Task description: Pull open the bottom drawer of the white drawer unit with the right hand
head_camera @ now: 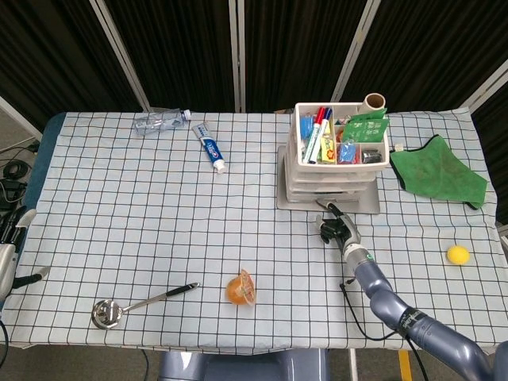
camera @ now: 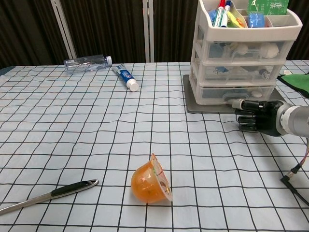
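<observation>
The white drawer unit (head_camera: pixel 332 176) (camera: pixel 235 63) stands on a grey base plate (camera: pixel 198 107) at the back right, its open top tray full of pens and small items. Its bottom drawer (camera: pixel 234 93) sits flush with the two drawers above it. My right hand (head_camera: pixel 336 228) (camera: pixel 257 116), black, hovers just in front of the bottom drawer over the plate's front edge. Its fingers are curled in with nothing in them, and one pale fingertip (camera: pixel 236 103) reaches toward the drawer front. My left hand (head_camera: pixel 11 242) hangs off the table's left edge, holding nothing.
An orange cup (camera: pixel 150 181) lies tipped over at front centre, with a ladle (head_camera: pixel 136 303) to its left. A toothpaste tube (camera: pixel 126 78) and a clear bottle (camera: pixel 87 62) lie at the back. A green cloth (head_camera: pixel 437 172) and a yellow ball (head_camera: pixel 457 254) are on the right.
</observation>
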Robot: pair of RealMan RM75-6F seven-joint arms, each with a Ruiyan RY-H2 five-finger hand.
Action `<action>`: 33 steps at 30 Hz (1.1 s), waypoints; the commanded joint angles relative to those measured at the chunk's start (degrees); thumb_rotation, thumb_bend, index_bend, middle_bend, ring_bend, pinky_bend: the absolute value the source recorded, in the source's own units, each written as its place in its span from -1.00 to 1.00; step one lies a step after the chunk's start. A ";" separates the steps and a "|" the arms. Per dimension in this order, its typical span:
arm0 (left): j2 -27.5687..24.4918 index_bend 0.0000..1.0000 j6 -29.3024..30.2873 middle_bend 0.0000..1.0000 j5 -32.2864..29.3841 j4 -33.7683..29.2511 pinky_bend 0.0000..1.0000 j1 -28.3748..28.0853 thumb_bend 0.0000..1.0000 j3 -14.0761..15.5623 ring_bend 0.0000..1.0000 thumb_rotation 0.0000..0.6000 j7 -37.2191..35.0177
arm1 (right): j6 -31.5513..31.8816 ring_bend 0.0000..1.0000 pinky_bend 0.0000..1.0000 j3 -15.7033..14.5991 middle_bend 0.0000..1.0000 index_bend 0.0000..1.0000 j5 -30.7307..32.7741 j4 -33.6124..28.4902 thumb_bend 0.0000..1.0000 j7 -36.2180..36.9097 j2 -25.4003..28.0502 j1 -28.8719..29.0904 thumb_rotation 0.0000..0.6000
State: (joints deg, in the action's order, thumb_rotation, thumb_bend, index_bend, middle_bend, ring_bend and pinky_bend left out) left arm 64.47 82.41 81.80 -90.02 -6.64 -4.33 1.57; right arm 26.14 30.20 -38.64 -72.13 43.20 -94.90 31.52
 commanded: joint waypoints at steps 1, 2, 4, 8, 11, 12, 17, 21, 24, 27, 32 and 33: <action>-0.03 -1.00 -0.25 -1.00 -0.06 0.03 -1.00 -0.09 -0.89 0.06 -1.00 1.00 -0.02 | 0.32 0.88 0.77 0.43 0.92 -0.60 -0.61 0.32 0.01 0.29 -0.51 -0.22 1.00; -0.04 -1.00 -0.32 -1.00 -0.07 0.03 -1.00 -0.12 -0.89 0.08 -1.00 1.00 -0.02 | 0.40 0.88 0.77 0.58 0.92 -0.60 -0.72 0.39 0.01 0.43 -0.65 -0.28 1.00; -0.04 -1.00 -0.39 -1.00 -0.07 0.05 -1.00 -0.17 -0.89 0.09 -1.00 1.00 -0.06 | 0.51 0.88 0.77 0.91 0.92 -0.60 -1.09 0.58 0.01 0.69 -0.95 -0.43 1.00; -0.08 -1.00 -0.44 -1.00 -0.04 0.07 -1.00 -0.23 -0.89 0.13 -1.00 1.00 -0.20 | 0.29 0.88 0.77 1.18 0.92 -0.60 -1.29 1.09 0.01 0.93 -1.31 -0.51 1.00; -0.08 -1.00 -0.45 -1.00 0.09 0.07 -1.00 -0.26 -0.89 0.21 -1.00 1.00 -0.21 | -0.67 0.88 0.77 1.51 0.92 -0.59 -0.77 1.67 0.01 1.47 -1.51 -0.46 1.00; -0.09 -1.00 -0.46 -1.00 0.13 0.06 -1.00 -0.27 -0.89 0.25 -1.00 1.00 -0.22 | -1.06 0.88 0.77 1.62 0.92 -0.58 -0.56 1.84 0.01 1.65 -1.54 -0.43 1.00; -0.08 -1.00 -0.70 -1.00 0.20 0.17 -1.00 -0.37 -0.89 0.40 -1.00 1.00 -0.24 | -4.01 0.88 0.77 2.72 0.92 -0.54 0.57 2.63 0.01 3.30 -1.58 -0.46 1.00; -0.11 -1.00 -0.64 -1.00 0.35 0.11 -1.00 -0.40 -0.89 0.46 -1.00 1.00 -0.19 | -4.92 0.88 0.77 3.28 0.93 -0.53 0.47 3.16 0.02 3.70 -1.78 -0.46 1.00; -0.08 -1.00 -0.48 -1.00 0.52 0.10 -1.00 -0.37 -0.89 0.53 -1.00 1.00 -0.17 | -5.94 0.88 0.77 3.88 0.93 -0.53 0.32 3.33 0.02 4.16 -1.76 -0.57 1.00; -0.04 -1.00 -0.52 -1.00 0.63 0.07 -1.00 -0.40 -0.89 0.62 -1.00 1.00 -0.02 | -6.22 0.88 0.77 4.16 0.93 -0.53 0.03 3.64 0.02 4.30 -1.93 -0.67 1.00; 0.02 -1.00 -0.42 -1.00 0.80 0.02 -1.00 -0.41 -0.89 0.71 -1.00 1.00 0.09 | -6.95 0.88 0.77 4.84 0.93 -0.53 -0.59 3.95 0.02 4.68 -2.16 -0.95 1.00; 0.02 -1.00 -0.43 -1.00 0.80 0.03 -1.00 -0.42 -0.89 0.72 -1.00 1.00 0.09 | -7.14 0.88 0.77 4.93 0.93 -0.52 -0.72 4.01 0.02 4.70 -2.20 -0.96 1.00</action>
State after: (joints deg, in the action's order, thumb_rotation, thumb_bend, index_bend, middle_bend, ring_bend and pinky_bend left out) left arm 64.49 81.98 82.60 -89.99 -7.06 -3.62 1.66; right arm 19.02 35.08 -39.33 -68.14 47.88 -97.08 30.59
